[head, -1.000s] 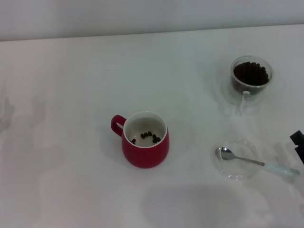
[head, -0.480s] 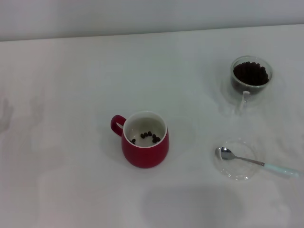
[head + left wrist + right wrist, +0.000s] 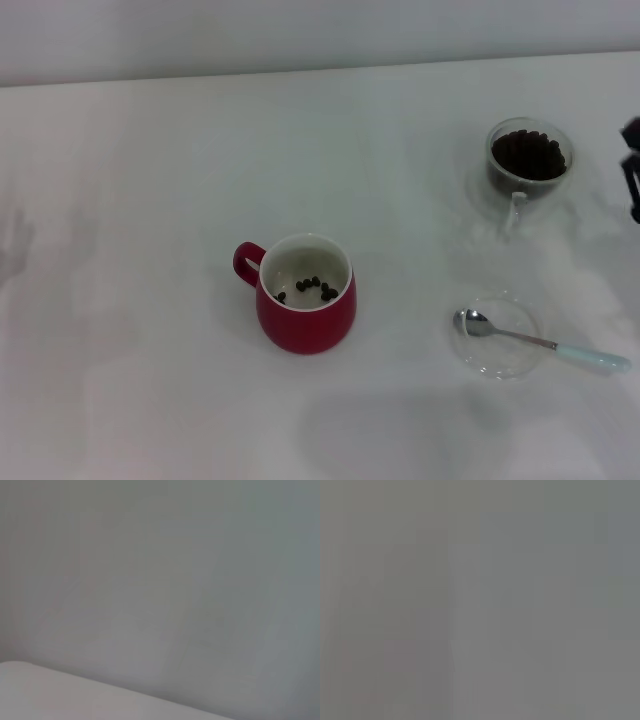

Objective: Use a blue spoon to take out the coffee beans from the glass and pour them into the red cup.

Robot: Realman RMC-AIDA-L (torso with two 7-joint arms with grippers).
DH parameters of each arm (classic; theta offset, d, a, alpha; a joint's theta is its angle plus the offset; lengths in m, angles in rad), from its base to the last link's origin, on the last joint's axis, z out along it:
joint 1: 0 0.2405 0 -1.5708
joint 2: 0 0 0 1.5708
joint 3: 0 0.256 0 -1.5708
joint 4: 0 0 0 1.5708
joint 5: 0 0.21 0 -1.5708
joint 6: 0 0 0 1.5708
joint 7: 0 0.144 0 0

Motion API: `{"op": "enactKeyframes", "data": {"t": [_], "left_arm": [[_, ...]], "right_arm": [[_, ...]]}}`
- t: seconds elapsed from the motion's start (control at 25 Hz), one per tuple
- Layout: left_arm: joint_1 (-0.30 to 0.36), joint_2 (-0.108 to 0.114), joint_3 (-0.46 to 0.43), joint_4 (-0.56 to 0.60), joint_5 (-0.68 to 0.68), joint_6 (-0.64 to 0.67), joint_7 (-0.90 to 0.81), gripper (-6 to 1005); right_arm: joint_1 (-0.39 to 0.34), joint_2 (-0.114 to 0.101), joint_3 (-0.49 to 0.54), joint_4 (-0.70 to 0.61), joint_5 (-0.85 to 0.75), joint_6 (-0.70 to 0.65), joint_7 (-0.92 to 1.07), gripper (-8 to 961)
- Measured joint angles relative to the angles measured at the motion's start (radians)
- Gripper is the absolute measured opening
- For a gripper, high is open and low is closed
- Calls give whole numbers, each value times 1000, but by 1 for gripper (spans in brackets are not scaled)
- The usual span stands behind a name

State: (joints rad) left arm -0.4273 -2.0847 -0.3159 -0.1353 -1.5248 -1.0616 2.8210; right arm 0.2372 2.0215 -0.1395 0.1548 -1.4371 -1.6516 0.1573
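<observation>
In the head view the red cup (image 3: 305, 295) stands near the table's middle with a few coffee beans (image 3: 312, 287) on its white bottom. The glass (image 3: 528, 160) stands at the back right, filled with a heap of beans. The blue spoon (image 3: 540, 342) lies with its silver bowl on a flat clear saucer (image 3: 497, 335) at the front right, its pale-blue handle pointing right. A dark part of my right gripper (image 3: 632, 165) shows at the right edge, beside the glass and apart from it. My left gripper is out of view. The wrist views show only blank grey surfaces.
The white table (image 3: 150, 250) spreads wide to the left of the cup. A pale wall runs along the table's back edge (image 3: 300, 68).
The right gripper showed at the right edge near the spoon's handle, left the view, and now shows farther back beside the glass. Cup, glass and spoon have not moved.
</observation>
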Motion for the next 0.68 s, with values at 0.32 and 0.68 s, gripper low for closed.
{"op": "enactKeyframes", "data": {"t": [0.32,0.68], "left_arm": [[-5,0,2,-4,62,-2,0,880],[-5,0,1,-20,65,-3,1,880]], "right_arm": [[51,-3,76,18,1,83,-115,409],[53,-4,104,21,1,140,-115,409]]}}
